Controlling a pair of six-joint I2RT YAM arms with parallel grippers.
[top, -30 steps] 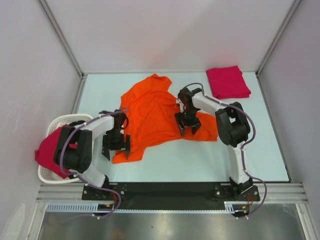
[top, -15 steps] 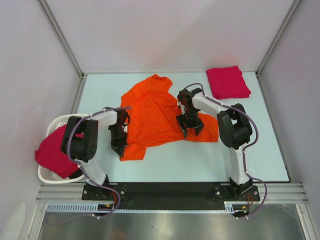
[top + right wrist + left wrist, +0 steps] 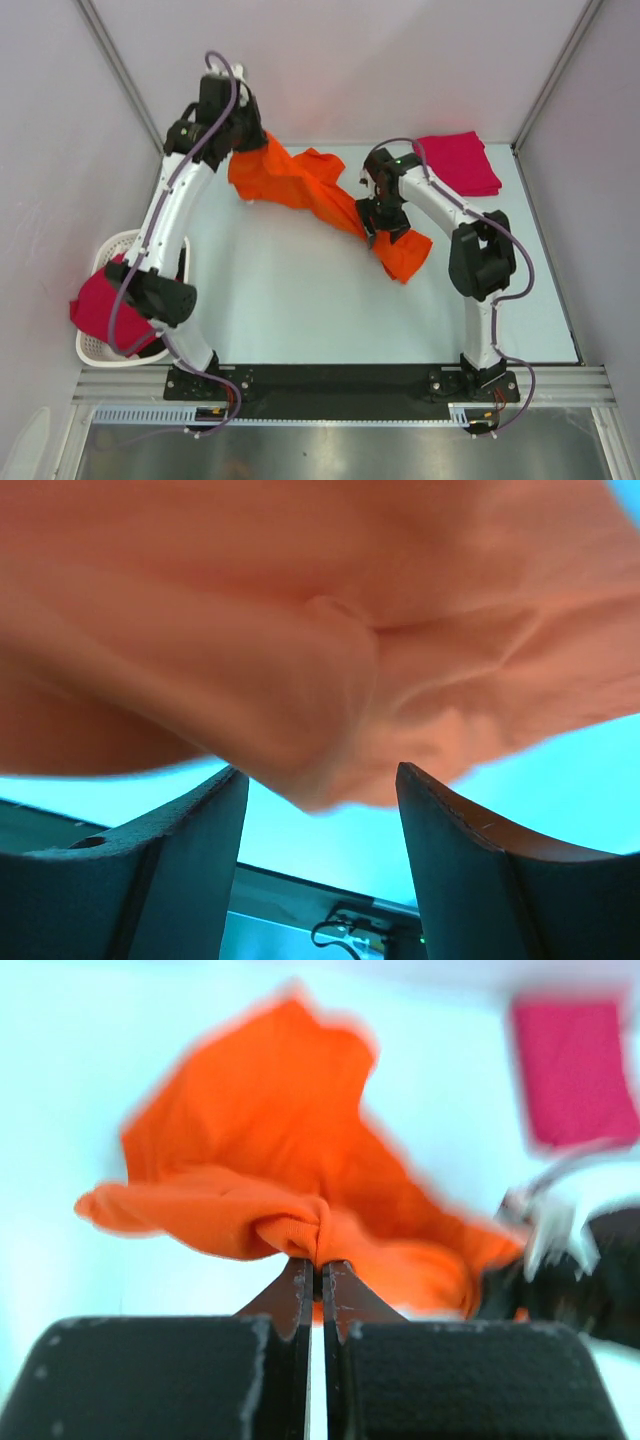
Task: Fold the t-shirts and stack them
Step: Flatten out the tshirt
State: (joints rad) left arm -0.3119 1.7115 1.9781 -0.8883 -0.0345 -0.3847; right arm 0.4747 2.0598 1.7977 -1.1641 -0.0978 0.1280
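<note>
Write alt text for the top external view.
The left gripper, raised at far left, holds one end of a bright orange cotton t-shirt that stretches in a twisted band to the right gripper mid-table. A folded crimson-pink t-shirt lies at the far right corner; another crimson-pink shirt drapes over a white slatted plastic basket at the left edge.

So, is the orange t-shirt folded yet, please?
Not folded: the orange t-shirt hangs bunched from the left gripper, shut on its edge, trailing to the table.
</note>
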